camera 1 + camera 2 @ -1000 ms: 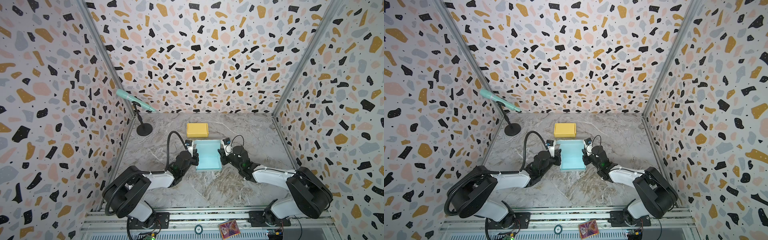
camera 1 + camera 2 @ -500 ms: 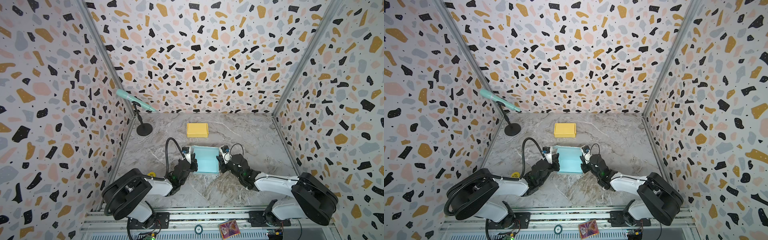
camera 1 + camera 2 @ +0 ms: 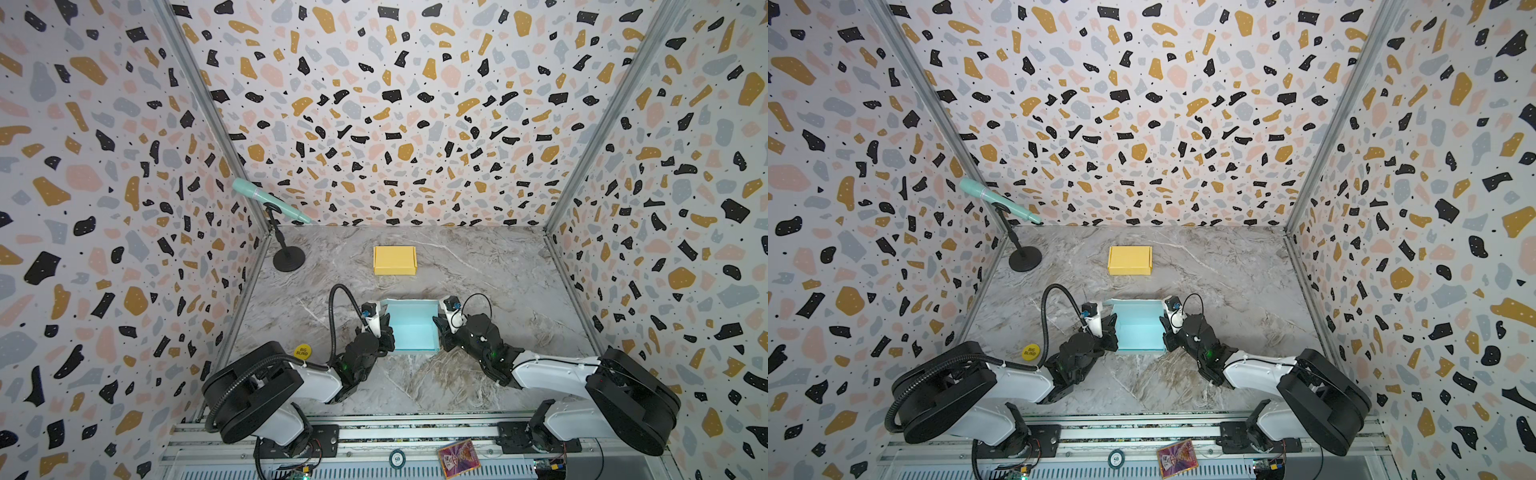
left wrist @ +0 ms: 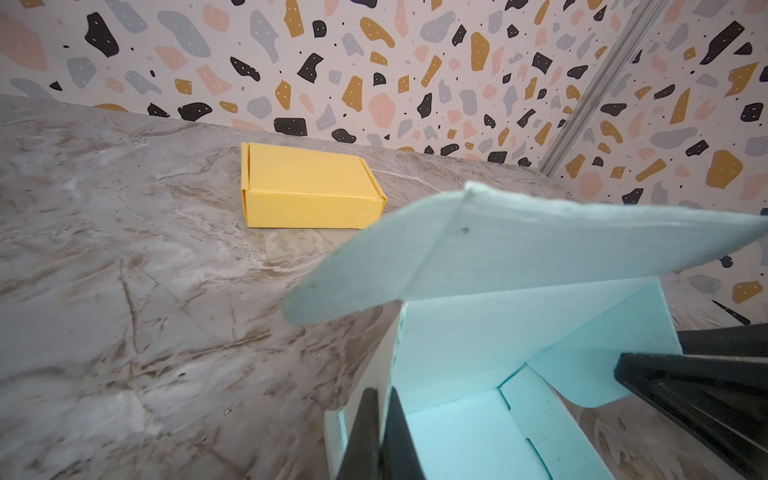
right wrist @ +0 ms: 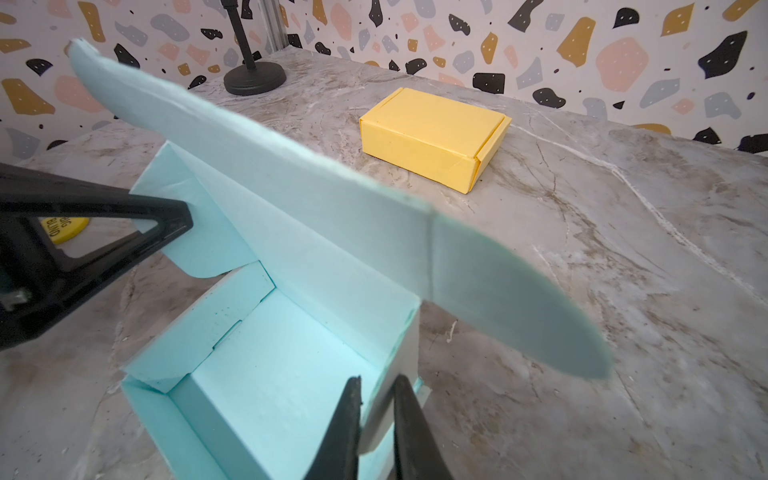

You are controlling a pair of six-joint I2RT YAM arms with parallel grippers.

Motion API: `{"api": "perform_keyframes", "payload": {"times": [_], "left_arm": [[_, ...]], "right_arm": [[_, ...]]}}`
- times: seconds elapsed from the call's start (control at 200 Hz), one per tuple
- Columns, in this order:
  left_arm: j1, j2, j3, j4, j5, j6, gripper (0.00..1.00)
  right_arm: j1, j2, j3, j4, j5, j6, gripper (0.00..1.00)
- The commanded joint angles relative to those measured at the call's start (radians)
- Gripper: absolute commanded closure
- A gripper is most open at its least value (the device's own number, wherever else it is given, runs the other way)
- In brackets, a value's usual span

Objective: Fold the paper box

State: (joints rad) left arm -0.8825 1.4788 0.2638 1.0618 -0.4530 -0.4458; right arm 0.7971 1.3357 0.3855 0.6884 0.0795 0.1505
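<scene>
A: What stands on the left side of the table (image 3: pixel 498 270)?

B: In the far left corner a mint-green microphone (image 3: pixel 270 201) leans on a black stand (image 3: pixel 288 259). Closer to the near edge, by the left edge, a round yellow chip (image 3: pixel 302 351) lies flat just beside the left arm.

A: And the left gripper?

B: The left gripper (image 4: pixel 382 395) is pinched almost fully closed on the left wall of the paper box (image 3: pixel 413 330). The thin wall runs up between its two black fingers.

A: Where does the paper box sit?

B: It rests on the table midway between the left and right edges, nearer the near edge than the far one, with a gripper on each side. Its pale blue tray is open upward. Its lid (image 4: pixel 540 245) rises from the far wall and tilts over the tray, with a rounded ear at each end.

A: Is there anything beyond it?

B: A closed yellow box (image 3: pixel 394 260) lies flat toward the far edge, apart from the paper box and in line with it.

A: And on the right?

B: The right gripper (image 5: pixel 377 382) holds the right wall of the paper box. Its fingers stand a little apart, one inside the tray and one outside, with the wall caught between them.
</scene>
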Motion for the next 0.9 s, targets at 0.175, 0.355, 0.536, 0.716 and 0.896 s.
{"api": "perform_keyframes", "payload": {"times": [0.175, 0.355, 0.536, 0.716, 0.896], "left_arm": [[-0.081, 0.080, -0.047, 0.145, 0.037, -0.049, 1.00], [-0.102, 0.089, -0.064, 0.182, 0.029, -0.037, 1.00], [-0.105, 0.099, -0.066, 0.199, 0.024, 0.004, 1.00], [-0.124, 0.129, -0.069, 0.204, -0.013, 0.035, 1.00], [-0.146, 0.159, -0.073, 0.210, -0.043, 0.060, 1.00]], "right_arm": [[0.041, 0.002, -0.014, -0.007, -0.089, -0.003, 0.83], [0.067, -0.019, -0.037, -0.005, -0.051, -0.015, 0.83], [0.076, -0.070, -0.096, 0.026, -0.034, -0.005, 0.83], [0.077, -0.141, -0.165, 0.049, -0.011, 0.022, 0.83], [0.077, -0.189, -0.200, 0.048, -0.007, 0.034, 0.83]]}}
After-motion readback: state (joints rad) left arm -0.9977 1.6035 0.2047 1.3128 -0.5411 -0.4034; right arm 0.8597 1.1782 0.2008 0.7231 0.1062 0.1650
